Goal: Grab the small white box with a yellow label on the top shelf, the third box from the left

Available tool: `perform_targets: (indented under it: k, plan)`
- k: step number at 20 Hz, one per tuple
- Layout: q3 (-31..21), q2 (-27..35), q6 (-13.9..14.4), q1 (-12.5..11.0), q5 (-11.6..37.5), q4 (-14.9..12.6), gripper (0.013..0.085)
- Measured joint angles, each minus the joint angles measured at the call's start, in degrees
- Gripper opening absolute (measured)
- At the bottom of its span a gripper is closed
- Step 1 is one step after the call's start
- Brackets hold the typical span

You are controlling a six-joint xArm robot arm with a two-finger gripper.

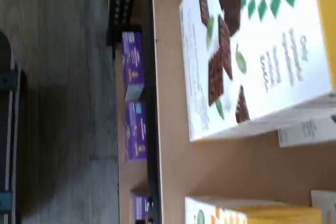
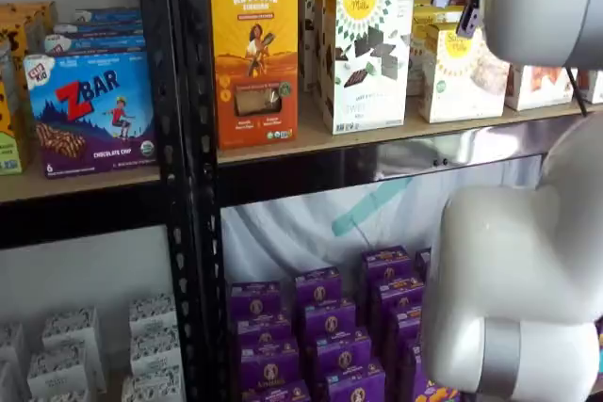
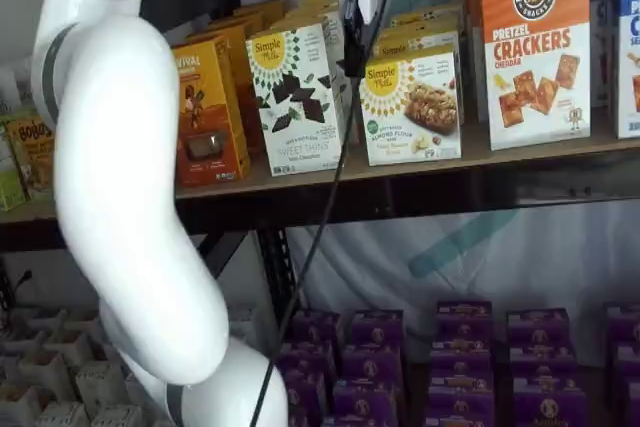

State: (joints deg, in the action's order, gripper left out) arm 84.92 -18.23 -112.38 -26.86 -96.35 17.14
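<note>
The small white box (image 3: 412, 107) with a round yellow logo and cookie picture stands upright on the top shelf (image 3: 520, 160), right of a taller white box (image 3: 295, 97) with dark chocolate pieces. It also shows in a shelf view (image 2: 462, 72). My gripper (image 3: 352, 62) hangs from above in front of the gap between these two boxes, with only one black finger and a cable plainly showing; it is open and holds nothing. In the wrist view the taller box (image 1: 247, 51) fills much of the picture, and the small white box's yellow side (image 1: 252, 213) peeks in at the edge.
An orange box (image 2: 252, 54) stands left of the taller white one. An orange pretzel cracker box (image 3: 535, 47) stands right of the small box. Purple boxes (image 3: 460, 367) fill the lower level. My white arm (image 3: 120, 197) blocks part of both shelf views.
</note>
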Motion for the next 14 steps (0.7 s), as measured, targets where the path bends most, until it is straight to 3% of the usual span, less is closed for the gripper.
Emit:
perform_targets:
  k: [10, 14]
  plan:
    - [2.5, 5.1, -0.6, 0.9, 1.6, -3.2, 0.0850]
    - [4.6, 7.3, -0.1, 2.0, 0.1, -6.2, 0.0850]
